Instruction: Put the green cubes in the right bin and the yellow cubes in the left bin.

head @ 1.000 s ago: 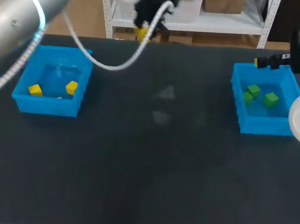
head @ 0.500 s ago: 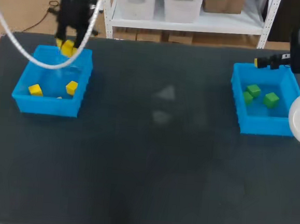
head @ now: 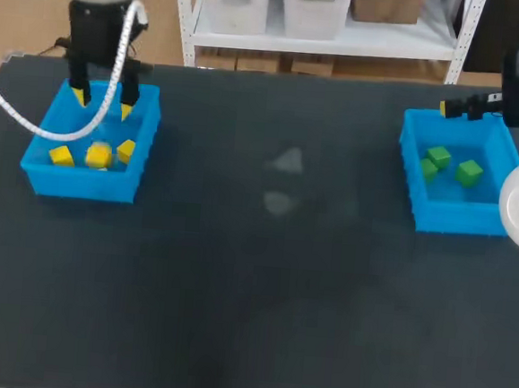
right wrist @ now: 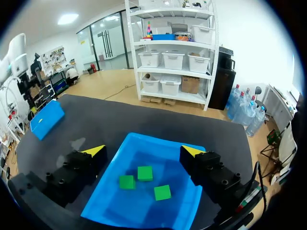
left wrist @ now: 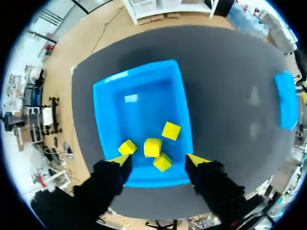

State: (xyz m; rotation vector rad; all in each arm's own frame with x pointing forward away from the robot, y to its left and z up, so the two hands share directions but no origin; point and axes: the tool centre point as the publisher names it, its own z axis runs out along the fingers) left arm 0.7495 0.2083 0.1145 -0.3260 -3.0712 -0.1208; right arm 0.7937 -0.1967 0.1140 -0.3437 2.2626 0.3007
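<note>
Over the left bin [head: 80, 185], I hold the left gripper [head: 102, 103] with its fingers spread wide and nothing between them. Four yellow cubes [left wrist: 171, 130] lie inside the bin beneath it in the left wrist view, clustered toward the wall nearest the fingers. One sits just under the gap between the tips.

Over the right bin [head: 455, 218], the right gripper [right wrist: 143, 151] hangs with its fingers even wider apart and empty, above three green cubes [right wrist: 145, 173].

Every cube I can see lies in its proper bin, so I judge the step in hand to be clearing the left arm. Procedure:
- Lift straight up before any sideways travel, so the tips cannot catch the bin wall or drag the bin across the table [head: 261, 293].
- Keep the fingers apart during the lift; closing now could pinch a cube.
</note>
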